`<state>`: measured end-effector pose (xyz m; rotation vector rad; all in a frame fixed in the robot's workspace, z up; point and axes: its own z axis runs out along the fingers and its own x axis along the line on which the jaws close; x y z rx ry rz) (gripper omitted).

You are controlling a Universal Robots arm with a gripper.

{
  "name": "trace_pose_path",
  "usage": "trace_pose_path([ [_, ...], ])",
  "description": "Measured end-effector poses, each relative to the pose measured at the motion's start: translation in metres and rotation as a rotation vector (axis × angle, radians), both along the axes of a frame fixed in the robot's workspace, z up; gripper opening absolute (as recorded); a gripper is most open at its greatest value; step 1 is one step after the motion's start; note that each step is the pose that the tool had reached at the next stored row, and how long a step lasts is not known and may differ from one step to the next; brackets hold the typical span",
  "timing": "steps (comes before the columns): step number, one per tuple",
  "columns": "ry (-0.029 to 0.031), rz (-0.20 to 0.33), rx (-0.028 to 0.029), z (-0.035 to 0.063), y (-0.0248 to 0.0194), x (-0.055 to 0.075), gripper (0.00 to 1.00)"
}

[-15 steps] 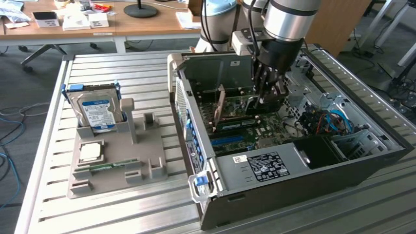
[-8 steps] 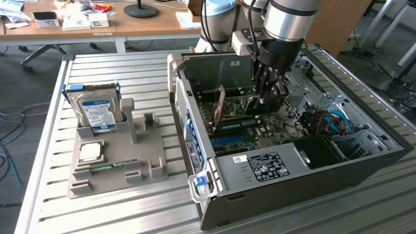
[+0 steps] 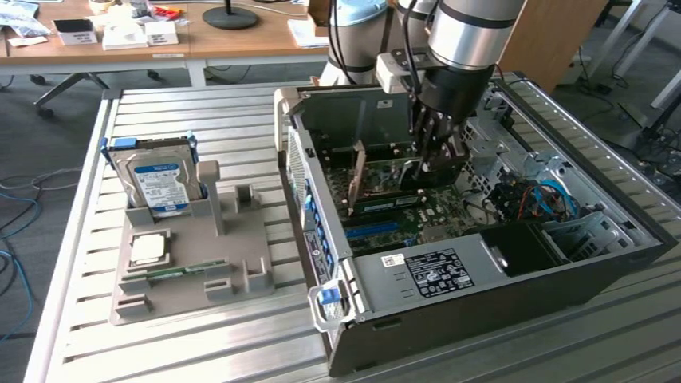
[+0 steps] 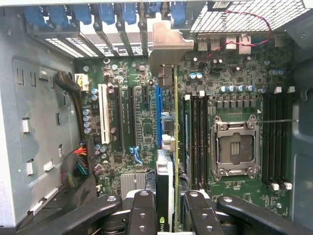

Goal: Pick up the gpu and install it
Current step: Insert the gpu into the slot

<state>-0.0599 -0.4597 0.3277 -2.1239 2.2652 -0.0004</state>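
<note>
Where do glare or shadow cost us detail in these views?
Exterior view: glare whitens the table slats at the exterior view's left, and the case interior sits in shadow under the gripper. Wrist view: the motherboard is evenly lit, the gpu bracket is washed pale, and the gripper reads near-black.

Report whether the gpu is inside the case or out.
Inside: the gpu stands on edge over the motherboard, held in the pincer. Seated: cannot tell.
</note>
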Motion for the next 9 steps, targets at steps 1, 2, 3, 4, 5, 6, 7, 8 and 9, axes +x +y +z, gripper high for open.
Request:
trace_pose_path([
  [1,0.0000,0.000,0.0000,-0.0010,-0.0003,-0.0001,0.27],
  [2,0.0001,0.000,-0.0001,-0.0022,-0.0005,-0.0003,0.27],
  [3,0.0001,0.000,-0.0002,-0.0036,-0.0006,-0.0005,0.27],
  [4,0.0001,0.000,-0.0002,-0.0050,-0.0007,-0.0007,0.27],
  [5,0.0000,0.000,-0.0002,-0.0063,-0.0008,-0.0010,0.27],
  [6,0.0000,0.000,-0.0002,-0.0076,-0.0008,-0.0013,0.27],
  [7,0.0000,0.000,-0.0002,-0.0087,-0.0009,-0.0016,0.27],
  [8,0.0000,0.000,-0.0001,-0.0095,-0.0010,-0.0019,0.27],
  [9,0.0001,0.000,-0.0002,-0.0099,-0.0013,-0.0021,0.27],
])
